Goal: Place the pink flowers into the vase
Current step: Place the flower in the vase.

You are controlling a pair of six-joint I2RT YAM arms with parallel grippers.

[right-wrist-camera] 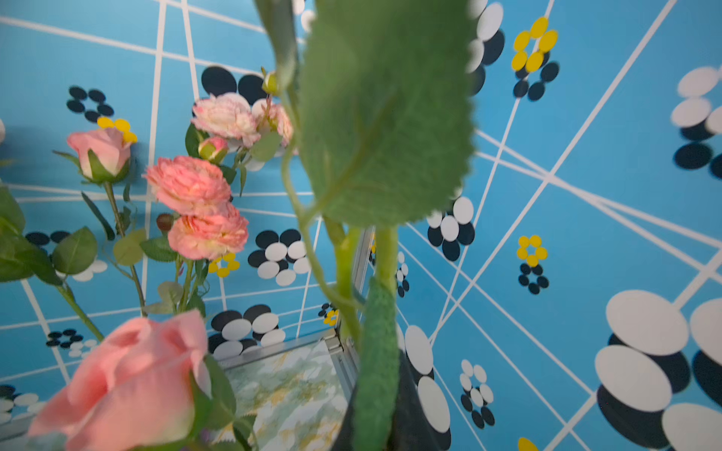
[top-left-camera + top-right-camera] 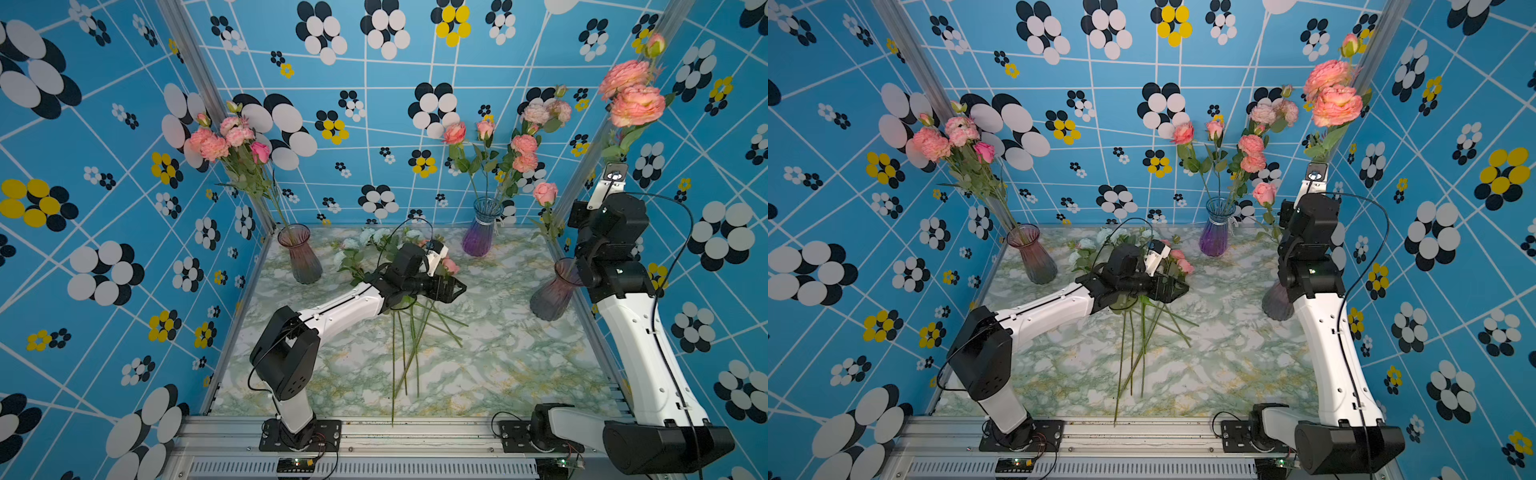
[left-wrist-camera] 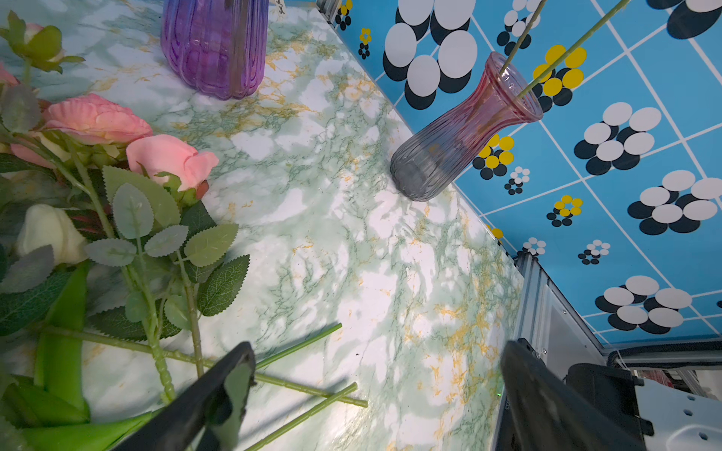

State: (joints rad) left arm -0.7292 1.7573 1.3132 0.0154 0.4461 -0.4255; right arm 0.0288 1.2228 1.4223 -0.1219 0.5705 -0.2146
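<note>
The right end effector [image 1: 386, 406] is clamped shut on the stem of the tall coral pink flowers [image 2: 631, 97], which stand high above the smoky pink vase [image 2: 552, 295]. The left wrist view shows two thin stems entering that vase's mouth. The blooms look heavy and sit far above the vase, so on release the stem may swing over and pull the vase down. The vase stands by the edge of the table [image 2: 498, 365], directly under the right arm, whose links crowd it and could knock it.

Well apart from that vase, towards the table's middle, the left end effector [image 2: 455, 286] hangs wide open over a loose heap of pink roses [image 3: 97, 117] tangled with a cream rosebud [image 3: 47, 234]. Closing there may catch several stems, a leaf, or the wrong bloom.
</note>
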